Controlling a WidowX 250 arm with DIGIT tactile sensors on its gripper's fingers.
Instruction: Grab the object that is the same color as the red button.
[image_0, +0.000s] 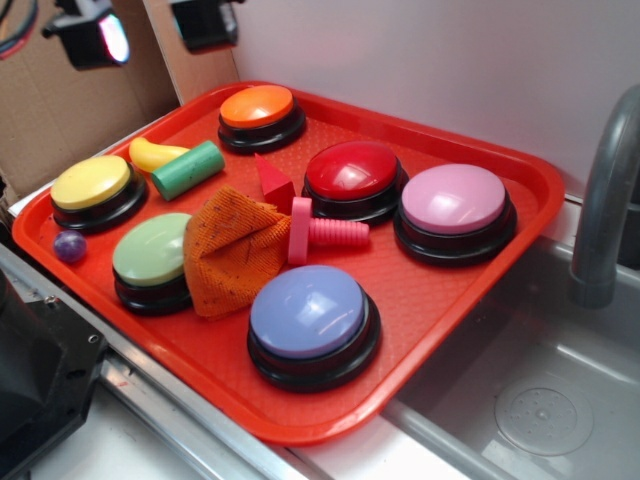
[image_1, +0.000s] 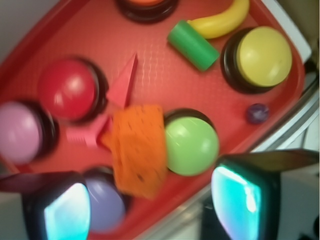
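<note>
Gripper (image_1: 150, 202) hanging above the near-left part of the red tray (image_0: 470, 300), looking down on it – its two lit fingers (image_1: 65, 210) are showing at the bottom of the wrist view, standing well apart with nothing between them, so the jaws are spread wide and empty. In the exterior view only dark parts of the arm are showing at the top left edge, one with a glowing face.

The object (image_0: 273, 184), a small solid red block with flat faces and a pointed wedge top, is lying near the middle of the tray, just beside the red button (image_0: 352, 170) and touching the edge of the orange cloth (image_0: 228, 248). In the wrist view the object (image_1: 125, 82) is sitting well above the jaws, beyond the cloth, not between the fingers.

Glossy dome buttons on round black bases are filling the tray – orange button (image_0: 258, 106), yellow button (image_0: 92, 184), green button (image_0: 152, 250), pink button (image_0: 454, 199), lilac button (image_0: 308, 312). The cloth is crumpled and coarse-woven with dark flecks. A pink screw-shaped bolt (image_0: 325, 233), a green cylinder (image_0: 188, 169), a yellow banana-shaped toy (image_0: 150, 153) and a small purple ball (image_0: 69, 246) are lying among them. The tray surface is finely textured; a metal sink (image_0: 540, 400) and a grey faucet (image_0: 605, 180) are standing to the right
</note>
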